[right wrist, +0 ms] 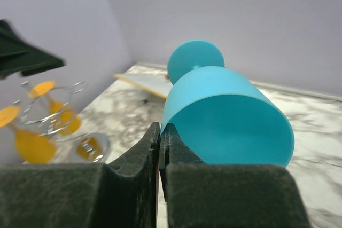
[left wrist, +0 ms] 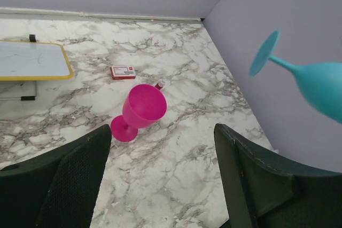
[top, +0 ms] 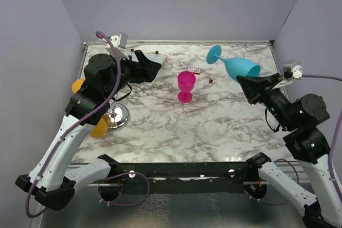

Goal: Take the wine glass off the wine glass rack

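A magenta plastic goblet (top: 186, 85) is standing upright mid-way across the marble-patterned table (top: 214, 132). A small red-and-white card (top: 194, 70) is lying just behind it, and a yellow-framed whiteboard (left wrist: 32, 60) is off to its left. The shiny chrome wire rack (top: 116, 116) is sitting at the left edge with orange glasses (top: 99, 127) at its arms. The turquoise plastic wine glass (top: 240, 68) is hanging sideways in the air at far right, well apart from the rack. The right gripper (right wrist: 160, 137) is pinching the glass's rim, while the left gripper (top: 156, 68) is spread wide and holding nothing.

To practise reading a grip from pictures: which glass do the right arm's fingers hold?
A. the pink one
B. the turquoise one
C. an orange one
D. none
B: the right arm's fingers pinch the rim of the turquoise glass, holding it on its side in the air; the pink glass stands alone on the table.
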Robot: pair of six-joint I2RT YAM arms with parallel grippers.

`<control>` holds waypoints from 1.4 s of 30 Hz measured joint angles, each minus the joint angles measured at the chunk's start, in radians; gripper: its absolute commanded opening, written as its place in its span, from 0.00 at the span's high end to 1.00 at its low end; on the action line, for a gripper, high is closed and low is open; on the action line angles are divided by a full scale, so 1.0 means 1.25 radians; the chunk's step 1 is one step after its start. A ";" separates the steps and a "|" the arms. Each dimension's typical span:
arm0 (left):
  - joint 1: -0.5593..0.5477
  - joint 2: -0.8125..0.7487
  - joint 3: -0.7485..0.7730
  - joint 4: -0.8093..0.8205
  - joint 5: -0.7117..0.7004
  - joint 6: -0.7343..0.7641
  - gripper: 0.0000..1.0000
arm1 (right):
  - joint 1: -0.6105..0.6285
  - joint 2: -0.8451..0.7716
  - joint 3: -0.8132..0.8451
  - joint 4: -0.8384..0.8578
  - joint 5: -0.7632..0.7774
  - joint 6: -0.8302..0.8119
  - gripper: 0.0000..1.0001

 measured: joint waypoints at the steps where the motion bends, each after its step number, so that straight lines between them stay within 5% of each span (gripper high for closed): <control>1: 0.000 -0.006 -0.007 0.006 -0.005 0.012 0.20 | 0.000 -0.022 0.003 -0.017 0.047 -0.018 0.99; 6: 0.000 -0.031 -0.046 0.005 -0.042 0.056 0.20 | 0.000 -0.009 0.047 -0.130 0.237 -0.071 0.99; 11: 0.000 -0.060 -0.066 0.004 -0.081 0.078 0.20 | 0.000 0.166 0.123 -0.295 0.313 -0.074 0.99; 26: 0.000 -0.166 -0.093 0.003 -0.130 0.097 0.18 | 0.000 0.638 0.308 -0.549 0.199 -0.095 0.99; 42: 0.000 -0.208 -0.112 -0.021 -0.191 0.114 0.17 | 0.063 0.804 0.407 -0.557 0.189 -0.103 0.99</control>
